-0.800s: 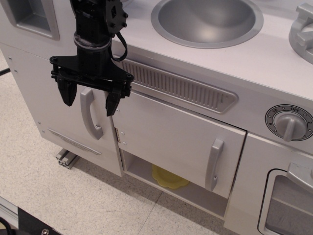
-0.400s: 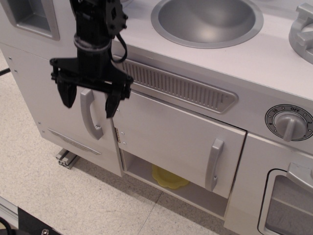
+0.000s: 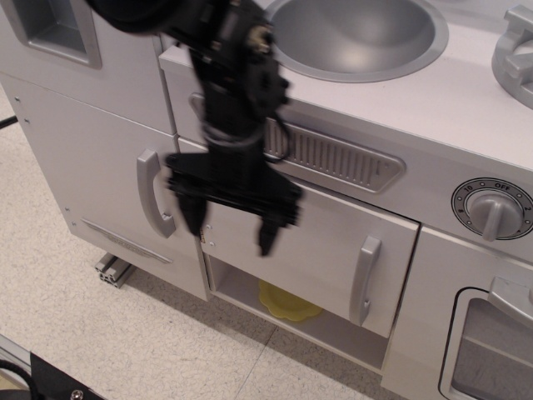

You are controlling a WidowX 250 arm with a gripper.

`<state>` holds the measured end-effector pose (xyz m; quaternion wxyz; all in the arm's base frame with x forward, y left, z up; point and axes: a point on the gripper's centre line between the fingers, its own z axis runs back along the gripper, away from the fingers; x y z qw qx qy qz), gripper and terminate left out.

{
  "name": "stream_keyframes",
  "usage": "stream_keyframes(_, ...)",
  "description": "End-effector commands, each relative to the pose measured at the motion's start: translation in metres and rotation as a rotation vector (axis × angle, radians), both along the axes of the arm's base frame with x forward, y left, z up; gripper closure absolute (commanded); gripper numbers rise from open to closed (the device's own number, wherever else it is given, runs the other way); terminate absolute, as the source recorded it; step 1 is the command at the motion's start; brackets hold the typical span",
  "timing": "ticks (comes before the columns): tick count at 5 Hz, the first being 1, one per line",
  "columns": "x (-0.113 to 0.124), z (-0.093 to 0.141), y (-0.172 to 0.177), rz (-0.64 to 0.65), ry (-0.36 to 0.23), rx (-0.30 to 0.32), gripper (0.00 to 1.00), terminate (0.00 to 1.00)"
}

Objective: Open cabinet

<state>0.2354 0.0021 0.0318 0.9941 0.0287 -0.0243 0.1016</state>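
**Open gripper in front of the cabinet door**

The black gripper (image 3: 229, 223) hangs blurred in front of the left half of the cabinet door (image 3: 321, 242), fingers pointing down and spread apart with nothing between them. One fingertip (image 3: 268, 242) lies over the door face; the other is near the door's left edge, by the hinge (image 3: 202, 240). Whether either touches the door cannot be told through the blur.

The cabinet sits low in the middle of the white toy kitchen, under a long ribbed vent (image 3: 333, 156). Its door is shut, the lower edge clear of the shelf (image 3: 308, 321). A yellow object (image 3: 287, 303) rests on that shelf in the gap beneath. The door's small grey handle (image 3: 364, 279) is upright near its right edge, well apart from the gripper.

To the left is a tall narrow door with a long curved handle (image 3: 152, 193), just beside the gripper. Above is a round grey sink (image 3: 354, 33). At the right a grey knob (image 3: 493, 210) sits on a dial; "OFF" can be read at its top and a further mark at its left is too small to make out. Below it, a windowed door (image 3: 491, 354) shows partly.
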Motion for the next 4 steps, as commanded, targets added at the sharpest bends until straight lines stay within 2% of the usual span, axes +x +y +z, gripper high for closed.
stream_keyframes(1,0.014,-0.004,-0.056,-0.149,-0.154,-0.139,0.00,0.00)
stream_keyframes(3,0.036,-0.038,-0.080,-0.200,-0.208,-0.164,0.00,0.00)
stream_keyframes(4,0.051,-0.050,-0.085,-0.178,-0.232,-0.143,0.00,0.00)
